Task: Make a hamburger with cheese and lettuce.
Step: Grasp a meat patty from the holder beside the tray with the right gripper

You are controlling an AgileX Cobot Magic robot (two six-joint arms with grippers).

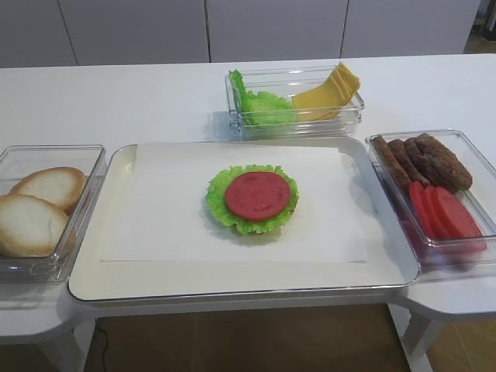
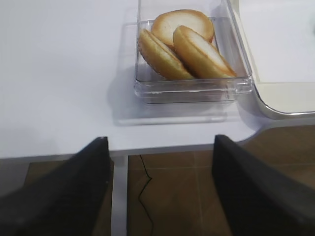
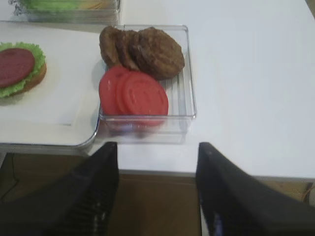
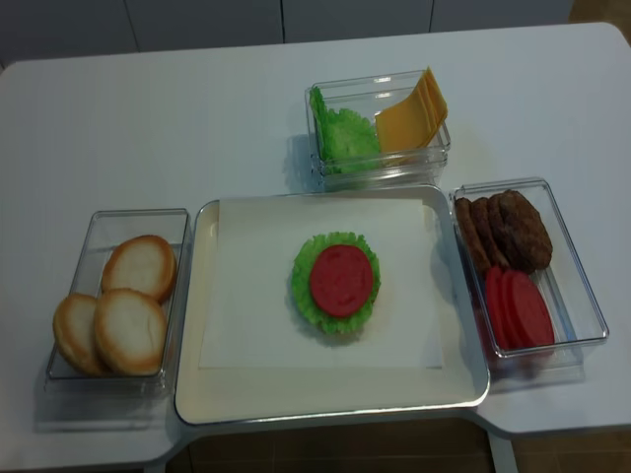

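The hamburger (image 1: 253, 198) sits in the middle of the white tray (image 1: 155, 283): a bun base, frilly green lettuce and a red tomato disc on top. It also shows in the realsense view (image 4: 336, 282) and at the left edge of the right wrist view (image 3: 19, 69). The cheese (image 1: 329, 91) slices lean fanned in the clear box at the back, beside the loose lettuce (image 1: 260, 105). My right gripper (image 3: 156, 189) is open and empty, back past the table's front edge. My left gripper (image 2: 161, 189) is open and empty, also off the front edge. Neither gripper shows in the high views.
A clear box (image 1: 477, 167) on the right holds brown patties (image 1: 422, 159) and tomato slices (image 1: 446, 213). A clear box (image 1: 85, 151) on the left holds bun halves (image 1: 35, 209). The right box (image 3: 189, 73) lies ahead of the right gripper, the bun box (image 2: 142, 83) ahead of the left.
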